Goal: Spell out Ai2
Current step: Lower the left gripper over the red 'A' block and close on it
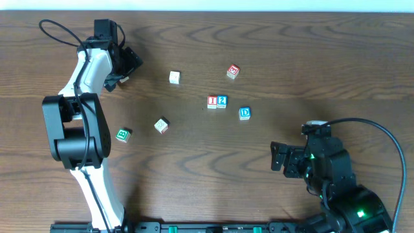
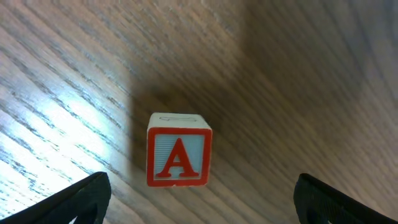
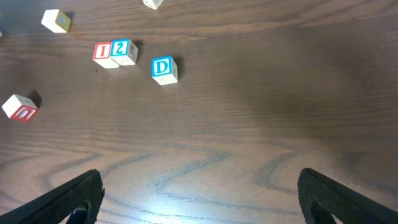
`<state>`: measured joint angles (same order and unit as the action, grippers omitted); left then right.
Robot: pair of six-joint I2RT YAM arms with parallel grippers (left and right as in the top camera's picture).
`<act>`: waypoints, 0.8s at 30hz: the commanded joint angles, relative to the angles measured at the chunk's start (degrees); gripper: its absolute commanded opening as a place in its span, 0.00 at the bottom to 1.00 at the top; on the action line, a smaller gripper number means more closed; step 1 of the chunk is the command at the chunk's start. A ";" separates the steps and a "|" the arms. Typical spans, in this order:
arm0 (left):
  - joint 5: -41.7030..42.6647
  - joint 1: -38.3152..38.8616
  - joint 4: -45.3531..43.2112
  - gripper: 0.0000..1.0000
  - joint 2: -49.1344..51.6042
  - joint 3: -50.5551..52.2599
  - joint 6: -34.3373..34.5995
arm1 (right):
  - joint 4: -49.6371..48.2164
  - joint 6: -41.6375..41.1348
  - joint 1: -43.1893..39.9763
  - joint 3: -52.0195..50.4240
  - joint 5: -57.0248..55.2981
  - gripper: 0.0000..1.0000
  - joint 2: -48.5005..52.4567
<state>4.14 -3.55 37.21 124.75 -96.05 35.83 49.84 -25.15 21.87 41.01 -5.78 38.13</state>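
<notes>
Left wrist view has the left gripper with its jaws wide apart; only the two dark fingertips show, at the lower corners, and they hold nothing. The A block stands upright on the table just ahead of the gap and touches neither finger, with its red A turned to the camera. In the right wrist view the right gripper is wide open too and empty, above bare wood. Farther out from it, the I block and the 2 block stand side by side and touch, the I at the picture's left of the 2. The D block is just beside the 2 block but apart from it, and a red block lies alone near the left edge. In the overhead view the left gripper is at the far left of the table, well apart from the I and 2 pair near the middle. A white block, a pale block and a green block lie scattered between them.
</notes>
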 commanded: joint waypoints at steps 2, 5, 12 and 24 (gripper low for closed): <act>-0.07 -0.17 0.00 0.95 0.39 -1.25 0.39 | -0.09 -0.09 -0.48 -0.20 0.00 0.99 -0.24; -0.09 -0.17 0.02 0.95 0.39 -1.25 0.37 | -0.09 -0.09 -0.48 -0.20 0.02 0.99 -0.24; -1.14 -0.17 0.07 0.77 0.39 -1.22 0.39 | -0.09 -0.09 -0.48 -0.20 0.00 0.99 -0.24; -2.71 -0.20 0.70 0.70 0.42 -1.18 0.39 | -0.09 -0.09 -0.48 -0.20 0.00 0.99 -0.24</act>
<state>2.59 -3.55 37.41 124.75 -96.05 36.18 49.84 -25.17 21.87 41.01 -5.78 38.13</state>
